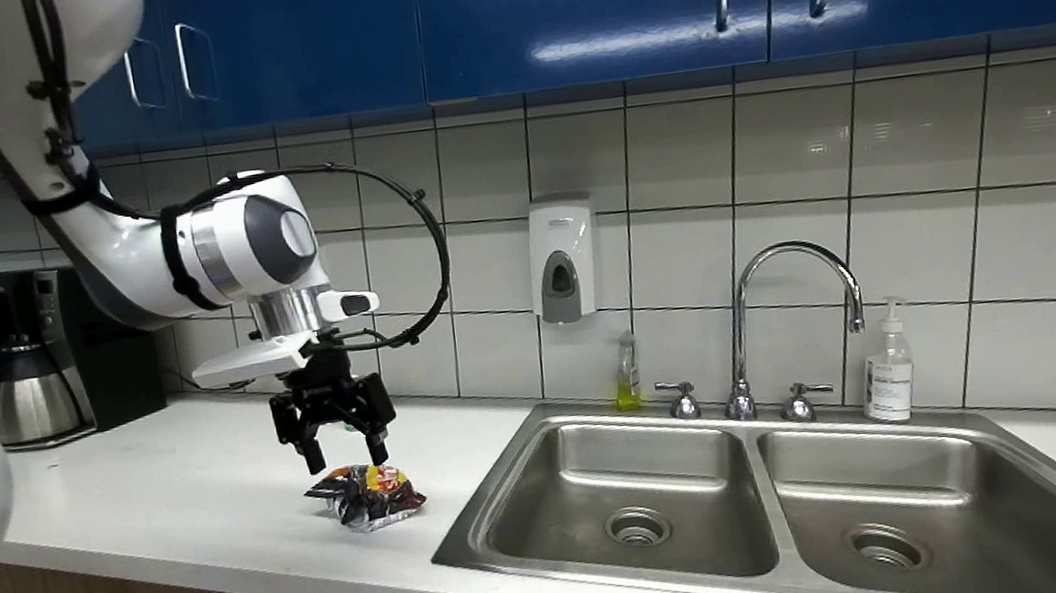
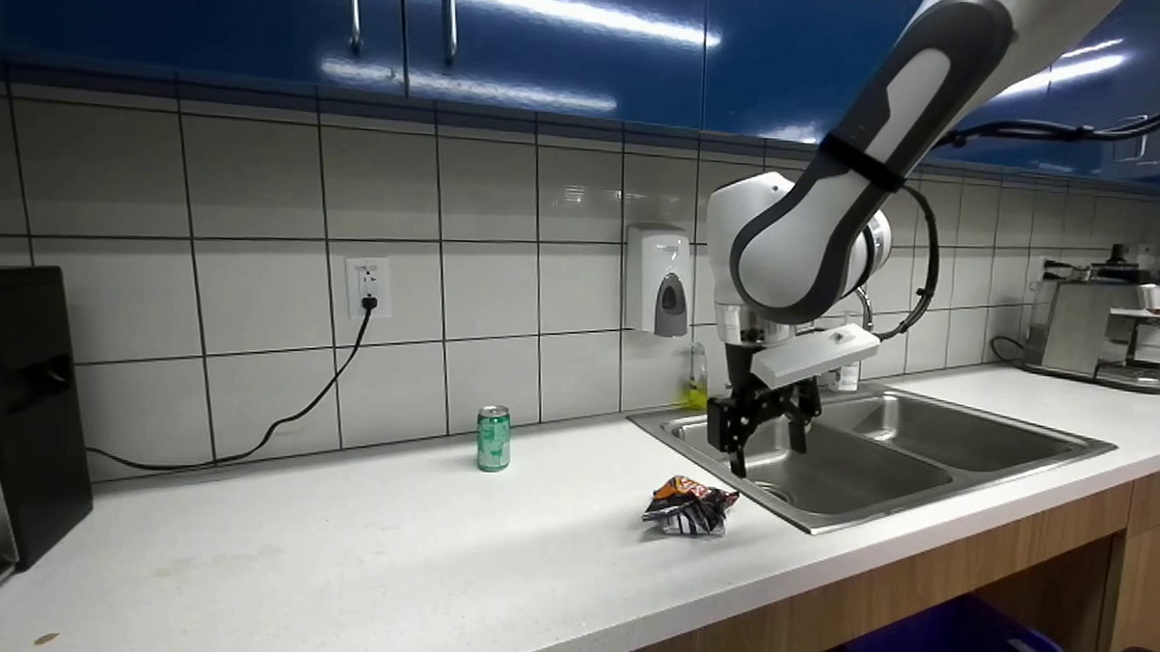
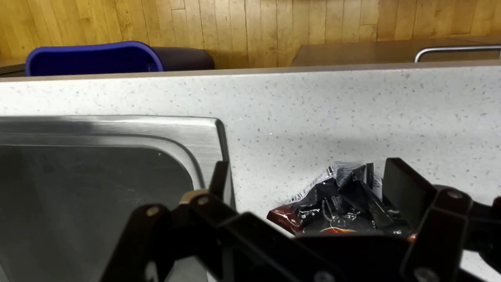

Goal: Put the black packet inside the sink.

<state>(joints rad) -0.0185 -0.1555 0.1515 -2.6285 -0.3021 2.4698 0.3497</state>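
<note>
The black packet (image 1: pixel 367 501), crumpled and dark with yellow, red and orange marks, lies on the white counter left of the sink in both exterior views (image 2: pixel 689 511). My gripper (image 1: pixel 346 457) is open and empty above the packet, apart from it, pointing down; it also shows in an exterior view (image 2: pixel 768 456). In the wrist view the packet (image 3: pixel 332 207) lies between the spread fingers (image 3: pixel 307 170), nearer the right finger, its lower part hidden by the gripper body. The steel double-basin sink (image 1: pixel 556 525) stands right of the packet; its basin edge shows in the wrist view (image 3: pixel 199 137).
A chrome faucet (image 1: pixel 740 341), a green soap bottle (image 1: pixel 627 375) and a white pump bottle (image 1: pixel 889 378) stand behind the sink. A green can (image 2: pixel 493 439) stands near the wall. A coffee maker (image 1: pixel 80 341) is at the counter's end. A blue bin (image 3: pixel 94 58) is below the counter edge.
</note>
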